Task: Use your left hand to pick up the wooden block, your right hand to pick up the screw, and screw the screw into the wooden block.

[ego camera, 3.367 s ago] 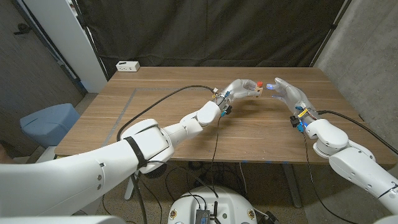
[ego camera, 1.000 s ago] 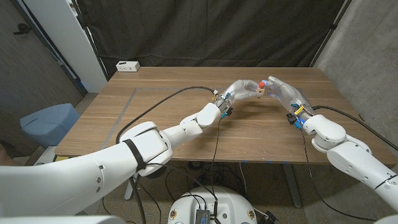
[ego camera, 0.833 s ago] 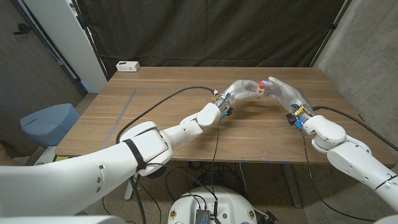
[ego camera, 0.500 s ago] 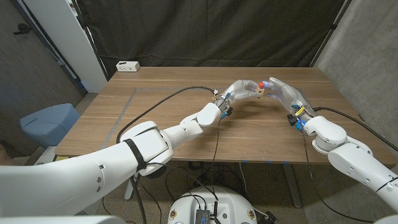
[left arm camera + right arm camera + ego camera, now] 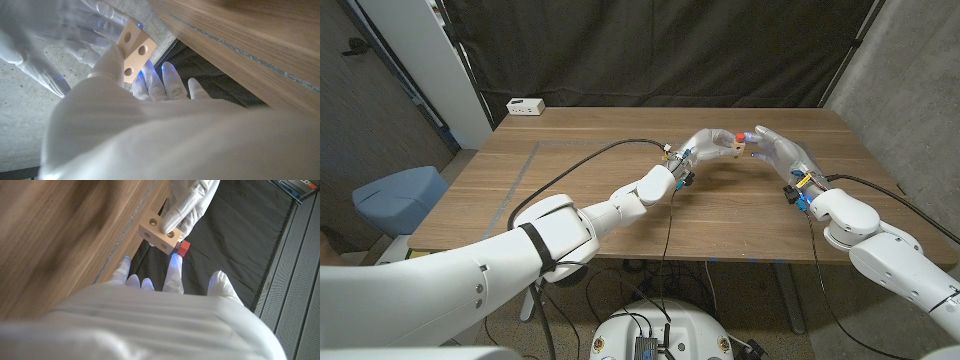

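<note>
The left hand holds the wooden block above the counter. The right hand is open beside the red-headed screw at the block's top.

The left hand grips the wooden block, a red piece beside it, near the right hand.

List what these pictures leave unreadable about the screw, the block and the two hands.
- Screw: right wrist view shows just a red piece past the wooden block; shaft hidden, thread engagement unknown.
- Head view: block and red tip too small between left hand and right hand.
- Right hand: its own back hides the finger bases in right wrist view.
- Left wrist view: right hand blurred behind the block.
</note>
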Action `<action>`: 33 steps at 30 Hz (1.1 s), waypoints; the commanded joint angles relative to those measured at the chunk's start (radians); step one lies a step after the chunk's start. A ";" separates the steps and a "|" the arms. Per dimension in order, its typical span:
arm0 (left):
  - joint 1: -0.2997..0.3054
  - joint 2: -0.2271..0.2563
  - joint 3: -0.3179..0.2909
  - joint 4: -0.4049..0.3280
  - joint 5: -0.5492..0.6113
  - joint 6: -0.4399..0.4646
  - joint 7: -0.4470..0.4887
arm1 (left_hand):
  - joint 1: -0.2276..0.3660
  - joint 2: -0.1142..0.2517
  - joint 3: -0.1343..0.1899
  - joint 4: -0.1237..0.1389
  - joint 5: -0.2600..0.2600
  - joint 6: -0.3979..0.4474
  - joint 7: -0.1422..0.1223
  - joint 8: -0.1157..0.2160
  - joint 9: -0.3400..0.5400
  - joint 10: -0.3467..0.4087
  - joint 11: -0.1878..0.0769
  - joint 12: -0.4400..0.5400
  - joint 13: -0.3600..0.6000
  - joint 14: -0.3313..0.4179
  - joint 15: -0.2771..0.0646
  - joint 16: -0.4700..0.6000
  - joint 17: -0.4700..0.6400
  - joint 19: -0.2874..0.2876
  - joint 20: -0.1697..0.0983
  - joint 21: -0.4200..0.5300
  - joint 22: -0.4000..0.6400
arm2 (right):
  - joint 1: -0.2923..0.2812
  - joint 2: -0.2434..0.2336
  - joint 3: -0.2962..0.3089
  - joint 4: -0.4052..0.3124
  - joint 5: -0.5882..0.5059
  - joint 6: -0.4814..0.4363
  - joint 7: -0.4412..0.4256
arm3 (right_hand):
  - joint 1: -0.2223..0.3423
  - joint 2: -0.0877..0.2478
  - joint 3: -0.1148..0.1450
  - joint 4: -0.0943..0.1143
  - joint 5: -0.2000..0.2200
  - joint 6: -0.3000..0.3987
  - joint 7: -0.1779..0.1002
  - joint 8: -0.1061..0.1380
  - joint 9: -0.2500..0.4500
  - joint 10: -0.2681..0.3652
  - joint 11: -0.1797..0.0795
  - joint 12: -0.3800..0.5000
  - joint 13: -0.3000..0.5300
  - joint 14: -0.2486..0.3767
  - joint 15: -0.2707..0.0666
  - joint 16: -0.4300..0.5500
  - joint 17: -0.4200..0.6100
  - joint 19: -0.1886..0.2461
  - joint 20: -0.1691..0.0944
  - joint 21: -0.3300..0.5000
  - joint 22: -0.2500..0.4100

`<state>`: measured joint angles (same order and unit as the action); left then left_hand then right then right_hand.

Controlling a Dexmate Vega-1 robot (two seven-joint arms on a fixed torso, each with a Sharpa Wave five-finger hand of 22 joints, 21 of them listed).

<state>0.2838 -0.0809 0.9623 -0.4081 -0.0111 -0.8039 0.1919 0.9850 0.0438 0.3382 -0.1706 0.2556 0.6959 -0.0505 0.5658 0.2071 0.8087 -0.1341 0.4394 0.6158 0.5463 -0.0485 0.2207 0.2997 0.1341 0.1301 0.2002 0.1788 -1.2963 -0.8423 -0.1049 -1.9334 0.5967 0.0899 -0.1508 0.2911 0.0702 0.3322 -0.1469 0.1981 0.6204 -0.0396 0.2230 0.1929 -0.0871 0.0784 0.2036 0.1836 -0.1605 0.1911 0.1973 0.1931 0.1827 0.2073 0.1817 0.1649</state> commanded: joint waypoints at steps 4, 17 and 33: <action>0.008 0.006 -0.002 -0.011 0.004 -0.008 0.004 | -0.017 0.036 0.023 0.018 0.003 0.205 -0.050 0.006 0.002 0.091 -0.081 0.056 0.019 0.002 -0.093 0.002 0.001 0.004 -0.005 0.002 0.003 | -0.020 0.001 0.009 -0.010 0.002 0.007 0.005 | 0.002 0.009 0.008 0.000 -0.002 0.031 0.007 0.010 0.003 0.017 0.002 0.006 0.002 0.011 -0.001 0.008 0.002 0.011 0.002 0.009 0.004; 0.009 0.008 -0.004 -0.014 0.010 -0.015 0.005 | -0.018 0.037 0.024 0.018 0.004 0.207 -0.051 0.006 0.002 0.091 -0.081 0.056 0.018 0.003 -0.094 0.003 0.002 0.005 -0.004 0.002 0.003 | -0.026 -0.014 0.014 -0.007 0.004 0.026 0.050 | 0.003 0.010 0.009 -0.001 -0.002 0.059 0.009 0.014 0.003 0.031 -0.006 0.007 0.002 0.011 -0.009 0.008 0.001 0.017 0.004 0.009 0.004; 0.015 0.012 -0.010 -0.024 0.014 -0.018 0.000 | -0.017 0.036 0.024 0.018 0.004 0.207 -0.050 0.006 0.003 0.091 -0.081 0.057 0.018 0.003 -0.094 0.003 0.002 0.005 -0.004 0.003 0.003 | -0.045 -0.021 0.027 -0.024 0.005 0.023 0.049 | 0.005 0.011 0.011 -0.002 -0.002 0.091 0.019 0.017 0.003 0.054 -0.012 0.009 0.002 0.019 -0.015 0.010 0.001 0.020 0.004 0.008 0.004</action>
<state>0.2966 -0.0706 0.9562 -0.4276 0.0000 -0.8185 0.1964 0.9851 0.0438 0.3381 -0.1704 0.2556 0.6959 -0.0505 0.5648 0.2067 0.8105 -0.1322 0.4388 0.6153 0.5463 -0.0485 0.2207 0.2994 0.1341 0.1301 0.2002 0.1787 -1.3262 -0.8576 -0.0875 -1.9466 0.6013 0.1134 -0.1040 0.2964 0.0755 0.3363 -0.1509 0.1981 0.6970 -0.0196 0.2386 0.1932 -0.0402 0.0648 0.2042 0.1835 -0.1464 0.1768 0.1972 0.1905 0.1949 0.2056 0.1817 0.1649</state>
